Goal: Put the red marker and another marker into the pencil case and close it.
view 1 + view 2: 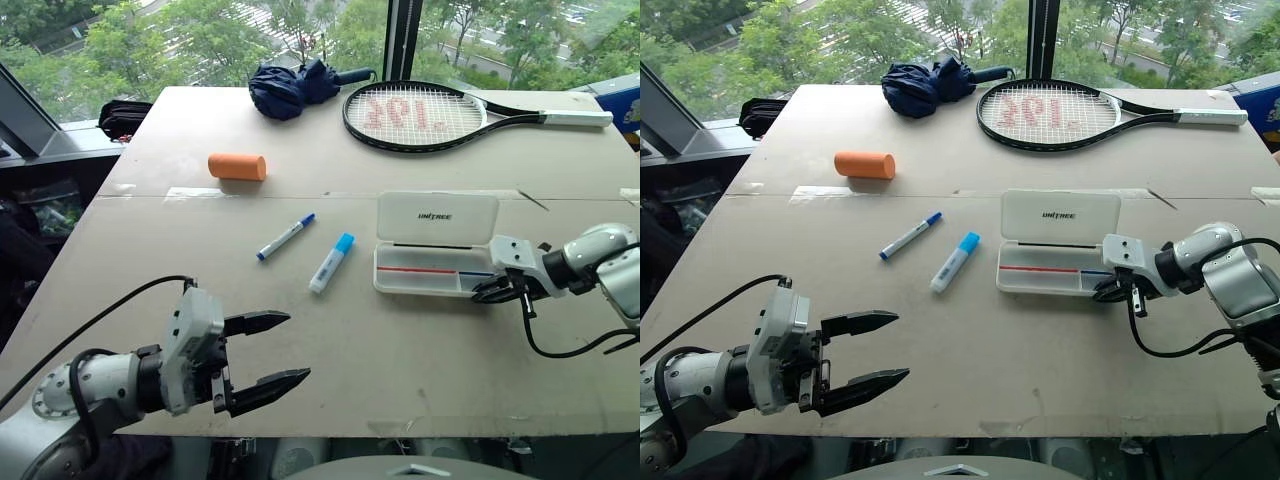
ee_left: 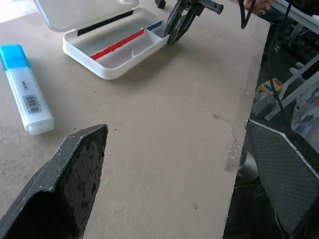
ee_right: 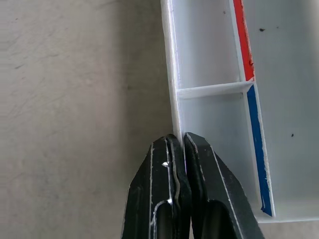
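Two claws are in play, and we start from the right one. The right claw (image 1: pixel 482 293) is pressed together, its tips at the near right corner of the pencil case (image 1: pixel 437 230). In the right wrist view the rim of the tray's near wall meets the seam between the two fingers. We cannot tell whether the wall is pinched or only touched.

The pencil case lies on the table (image 1: pixel 400 350) with its lid folded back, away from the robot. Its long axis runs left to right. A red strip (image 1: pixel 420 269) and a shorter blue strip (image 1: pixel 477 274) lie end to end along that axis inside the tray. We judge the red one to be part of the case, not a marker. The blue strip is part of the case too.

Just left of the case lies a highlighter (image 1: pixel 331 263) with a light blue cap. Its long axis runs diagonally, with the cap at the far right end. A thin blue marker (image 1: pixel 285 237) lies further left, on a similar diagonal.

The left claw (image 1: pixel 298 347) is spread wide and holds nothing. It points toward the right and slightly forward. Both loose markers lie ahead of it, between it and the case. We judge the left claw the nearer one, so a marker would fall to it.
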Tool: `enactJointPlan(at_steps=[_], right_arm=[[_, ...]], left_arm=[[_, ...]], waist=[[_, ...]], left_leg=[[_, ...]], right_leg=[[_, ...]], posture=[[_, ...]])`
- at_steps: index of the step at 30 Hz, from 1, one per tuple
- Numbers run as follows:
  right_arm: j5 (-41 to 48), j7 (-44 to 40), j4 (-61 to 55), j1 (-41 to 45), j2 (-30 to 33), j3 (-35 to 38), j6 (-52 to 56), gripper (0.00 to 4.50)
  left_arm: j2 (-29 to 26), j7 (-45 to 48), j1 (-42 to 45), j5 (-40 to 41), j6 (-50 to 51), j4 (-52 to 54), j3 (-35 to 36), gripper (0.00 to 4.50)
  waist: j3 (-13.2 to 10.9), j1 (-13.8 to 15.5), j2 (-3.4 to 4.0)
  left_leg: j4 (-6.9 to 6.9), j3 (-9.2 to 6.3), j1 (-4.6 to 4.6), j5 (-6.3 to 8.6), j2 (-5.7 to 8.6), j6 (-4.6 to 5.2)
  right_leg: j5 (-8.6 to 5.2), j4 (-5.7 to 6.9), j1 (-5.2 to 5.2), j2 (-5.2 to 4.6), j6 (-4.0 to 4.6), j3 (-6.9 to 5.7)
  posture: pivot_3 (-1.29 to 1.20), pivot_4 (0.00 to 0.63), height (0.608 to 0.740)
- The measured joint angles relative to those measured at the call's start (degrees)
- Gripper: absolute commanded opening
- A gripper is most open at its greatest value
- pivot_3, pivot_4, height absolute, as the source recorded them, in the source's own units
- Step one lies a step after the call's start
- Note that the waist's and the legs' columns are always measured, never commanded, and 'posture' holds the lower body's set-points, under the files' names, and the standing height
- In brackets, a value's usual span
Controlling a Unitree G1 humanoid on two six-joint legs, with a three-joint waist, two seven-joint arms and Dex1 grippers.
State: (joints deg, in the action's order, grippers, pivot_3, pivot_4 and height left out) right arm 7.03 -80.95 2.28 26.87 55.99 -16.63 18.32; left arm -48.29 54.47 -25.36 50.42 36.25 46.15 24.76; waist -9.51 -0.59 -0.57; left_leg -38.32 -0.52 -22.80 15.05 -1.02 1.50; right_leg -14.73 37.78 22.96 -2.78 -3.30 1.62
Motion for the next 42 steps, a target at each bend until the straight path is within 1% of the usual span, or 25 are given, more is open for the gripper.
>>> enactJointPlan(at_steps=[9, 10, 11, 12, 13, 15, 16, 18, 19, 20, 23, 24, 25, 27, 28, 31, 32, 33, 34, 35, 36, 38, 40, 41, 42], right_arm=[[-1.45, 0.21, 0.54, -0.55, 0.31, -0.01, -7.2, 0.08], [-1.44, 0.16, 0.6, -0.57, 0.3, 0.0, -7.6, 0.61], [-1.29, 0.06, 0.64, -0.58, 0.27, 0.0, -7.83, 0.91], [-0.89, -0.09, 0.8, -0.58, 0.19, 0.0, -8.27, 1.36], [-0.5, -0.2, 0.9, -0.59, 0.18, 0.01, -8.64, 1.91], [0.28, -0.26, 0.8, -1.05, 0.19, 0.88, -9.33, 2.84], [1.25, -0.2, 0.61, -1.71, 0.18, 2.19, -9.61, 3.27], [5.27, -0.06, -1.4, -4.21, 0.26, 7.18, -9.75, 4.29], [8.12, -0.11, -2.91, -5.6, 0.24, 10.44, -9.85, 4.4], [10.01, -0.11, -4.09, -6.65, 0.23, 12.33, -9.72, 4.4], [22.62, 0.5, -14.55, -17.8, -0.48, 24.93, -5.02, 4.4], [25.76, 1.35, -17.8, -20.12, -0.8, 27.64, -3.0, 4.4], [28.94, 3.55, -21.66, -23.36, -0.95, 31.51, -0.31, 4.4], [32.72, 8.47, -27.44, -27.49, -3.03, 36.24, 3.31, 4.4], [34.62, 12.17, -31.77, -31.44, -4.69, 39.62, 5.26, 4.4], [38.02, 18.71, -39.48, -37.22, -7.86, 44.05, 8.19, 4.4], [39.28, 22.11, -43.62, -40.85, -9.61, 47.2, 9.19, 4.4], [39.61, 23.46, -45.5, -42.01, -10.26, 48.09, 9.44, 4.4], [40.02, 25.44, -47.8, -44.44, -11.27, 49.7, 9.71, 4.5], [40.07, 25.96, -48.35, -44.99, -11.57, 49.83, 9.84, 4.5], [40.09, 27.05, -49.56, -46.56, -12.1, 50.3, 9.98, 4.5], [40.14, 29.18, -51.68, -48.32, -12.69, 50.96, 10.13, 4.5], [40.19, 31.05, -53.22, -49.43, -12.81, 51.46, 10.14, 4.5], [40.2, 31.51, -53.54, -49.73, -12.85, 51.46, 10.15, 4.5], [40.22, 31.82, -53.73, -49.94, -12.88, 51.46, 10.15, 4.5]], left_arm=[[-0.13, 0.24, -0.01, -1.93, -0.57, -0.89, -0.14, 4.5], [-0.07, 0.15, -0.09, -1.93, -0.57, -1.06, -0.14, 4.5], [0.18, -0.07, -0.08, -1.93, -0.57, -1.24, -0.13, 4.5], [0.48, -0.8, -0.02, -1.88, -0.44, -1.47, -0.13, 4.5], [0.7, -1.54, 0.18, -1.77, -0.24, -1.87, -0.13, 4.5], [1.49, -3.75, 1.3, -1.2, 0.45, -2.5, -0.17, 4.5], [1.88, -5.15, 2.46, -0.95, 0.99, -3.07, -0.16, 4.5], [2.29, -10.06, 6.19, -0.75, 3.26, -5.38, -0.19, 4.5], [2.28, -12.52, 8.43, -0.71, 4.73, -6.94, -0.27, 4.5], [2.2, -13.81, 9.67, -0.66, 5.58, -7.72, -0.35, 4.5], [-0.18, -20.49, 20.23, -1.29, 12.53, -13.59, -3.25, 4.5], [-0.99, -21.37, 22.77, -1.95, 13.84, -15.8, -3.97, 4.5], [-1.81, -21.62, 26.57, -3.22, 14.86, -18.75, -6.34, 4.5], [-2.32, -21.69, 32.56, -6.88, 15.0, -23.68, -11.05, 4.5], [-2.21, -21.64, 37.39, -10.01, 14.85, -27.94, -15.23, 4.5], [-1.73, -20.73, 44.28, -16.11, 13.32, -36.37, -21.96, 4.5], [-0.5, -19.23, 48.64, -20.24, 11.41, -41.5, -26.78, 4.5], [0.55, -18.87, 50.29, -22.19, 10.31, -43.95, -28.74, 4.5], [2.53, -18.02, 53.33, -25.32, 8.29, -48.4, -32.21, 4.09], [3.15, -17.83, 54.02, -26.27, 7.62, -49.55, -33.01, 3.96], [4.19, -17.26, 55.74, -28.26, 5.9, -51.59, -34.36, 3.7], [5.25, -15.66, 58.06, -31.18, 4.04, -55.07, -35.76, 2.84], [5.66, -14.03, 58.88, -33.44, 2.4, -57.37, -36.28, 1.86], [5.72, -13.6, 58.99, -33.84, 1.93, -57.89, -36.23, 1.6], [5.75, -13.25, 59.1, -34.3, 1.57, -58.26, -36.18, 1.21]], waist=[[0.0, -0.02, 0.0], [0.0, -0.01, 0.0], [0.0, -0.01, 0.0], [0.0, -0.01, 0.0], [0.0, -0.01, 0.0], [0.0, 0.04, 0.0], [-0.01, 0.29, 0.01], [-0.01, 0.68, 0.02], [-0.01, 0.79, 0.02], [-0.01, 0.8, 0.01], [-0.02, 1.97, 0.0], [-0.02, 1.75, -0.01], [-0.02, 1.51, 0.0], [0.01, 1.46, -0.03], [0.01, 1.46, -0.03], [0.0, 1.33, -0.04], [0.01, 1.22, -0.05], [0.01, 1.14, -0.09], [0.0, 1.22, -0.12], [0.01, 1.25, -0.14], [0.02, 1.32, -0.16], [0.07, 1.41, -0.12], [0.12, 1.42, -0.11], [0.14, 1.44, -0.12], [0.15, 1.44, -0.12]], left_leg=[[0.0, 0.0, 0.0, 0.0, 0.0, 0.0], [0.0, 0.0, 0.0, 0.0, 0.0, 0.0], [0.0, 0.0, 0.0, 0.0, 0.0, 0.0], [0.0, -0.01, 0.0, 0.0, 0.0, 0.0], [0.0, -0.01, 0.0, 0.0, 0.0, 0.0], [0.0, -0.01, 0.0, 0.0, -0.01, 0.0], [-0.02, -0.04, -0.02, 0.0, 0.01, 0.0], [-0.03, -0.07, -0.03, 0.0, 0.04, 0.0], [-0.03, -0.07, -0.03, 0.0, 0.04, 0.0], [-0.03, -0.07, -0.03, 0.0, 0.03, 0.0], [-0.04, -0.41, -0.08, 0.0, 0.05, 0.01], [-0.04, -0.44, -0.06, 0.0, 0.06, 0.0], [-0.03, -0.39, -0.03, 0.0, 0.07, 0.0], [-0.04, -0.43, -0.01, 0.0, 0.14, 0.0], [-0.03, -0.43, 0.0, 0.0, 0.28, 0.0], [-0.03, -0.46, -0.02, 0.0, 0.37, 0.0], [-0.02, -0.39, -0.02, 0.0, 0.39, 0.0], [-0.03, -0.36, -0.02, 0.0, 0.4, 0.0], [-0.04, -0.35, -0.02, -0.01, 0.4, 0.0], [-0.04, -0.35, -0.03, -0.01, 0.42, 0.0], [-0.04, -0.37, -0.03, -0.01, 0.42, 0.0], [-0.05, -0.37, -0.01, -0.01, 0.44, 0.0], [-0.06, -0.36, 0.01, -0.01, 0.44, 0.0], [-0.06, -0.39, 0.01, -0.01, 0.44, 0.0], [-0.06, -0.4, 0.01, -0.01, 0.45, 0.0]], right_leg=[[0.0, 0.01, 0.0, 0.01, -0.01, 0.0], [0.0, 0.01, 0.0, 0.01, -0.01, 0.0], [0.0, 0.01, 0.0, 0.01, -0.01, 0.0], [0.01, 0.01, 0.0, 0.01, -0.01, 0.0], [0.01, 0.01, 0.0, 0.0, -0.01, 0.0], [0.01, 0.01, 0.0, -0.01, -0.02, 0.0], [0.01, 0.02, 0.0, -0.02, -0.03, -0.02], [0.03, 0.04, 0.0, -0.01, -0.05, -0.03], [0.03, 0.04, -0.01, -0.01, -0.06, -0.03], [0.03, 0.05, -0.01, -0.01, -0.06, -0.02], [0.02, 0.03, -0.13, 0.01, -0.08, -0.3], [0.02, 0.04, -0.17, 0.02, -0.08, -0.33], [0.03, 0.05, -0.18, 0.0, -0.08, -0.29], [0.03, 0.08, -0.21, 0.02, -0.08, -0.32], [0.02, 0.1, -0.21, 0.03, -0.08, -0.32], [0.02, 0.11, -0.19, 0.04, -0.09, -0.32], [0.02, 0.09, -0.18, 0.03, -0.1, -0.25], [0.02, 0.08, -0.16, 0.03, -0.11, -0.23], [0.02, 0.09, -0.17, 0.02, -0.12, -0.2], [0.02, 0.09, -0.17, 0.02, -0.12, -0.22], [0.01, 0.1, -0.18, 0.02, -0.12, -0.23], [0.01, 0.12, -0.19, 0.0, -0.13, -0.21], [0.0, 0.11, -0.22, -0.03, -0.14, -0.2], [-0.01, 0.11, -0.24, -0.03, -0.15, -0.21], [-0.01, 0.1, -0.24, -0.04, -0.16, -0.22]], posture=[[0.0, 0.15, 0.732], [0.0, 0.15, 0.732], [0.0, 0.15, 0.732], [0.0, 0.15, 0.732], [0.0, 0.15, 0.732], [0.0, 0.15, 0.732], [0.0, 0.15, 0.732], [0.0, 0.15, 0.732], [0.0, 0.15, 0.732], [0.0, 0.15, 0.732], [0.0, 0.15, 0.732], [0.0, 0.15, 0.732], [0.0, 0.15, 0.732], [0.0, 0.15, 0.732], [0.0, 0.15, 0.732], [0.0, 0.15, 0.732], [0.0, 0.15, 0.732], [0.0, 0.15, 0.732], [0.0, 0.15, 0.732], [0.0, 0.15, 0.732], [0.0, 0.15, 0.732], [0.0, 0.15, 0.732], [0.0, 0.15, 0.732], [0.0, 0.15, 0.732], [0.0, 0.15, 0.732]])
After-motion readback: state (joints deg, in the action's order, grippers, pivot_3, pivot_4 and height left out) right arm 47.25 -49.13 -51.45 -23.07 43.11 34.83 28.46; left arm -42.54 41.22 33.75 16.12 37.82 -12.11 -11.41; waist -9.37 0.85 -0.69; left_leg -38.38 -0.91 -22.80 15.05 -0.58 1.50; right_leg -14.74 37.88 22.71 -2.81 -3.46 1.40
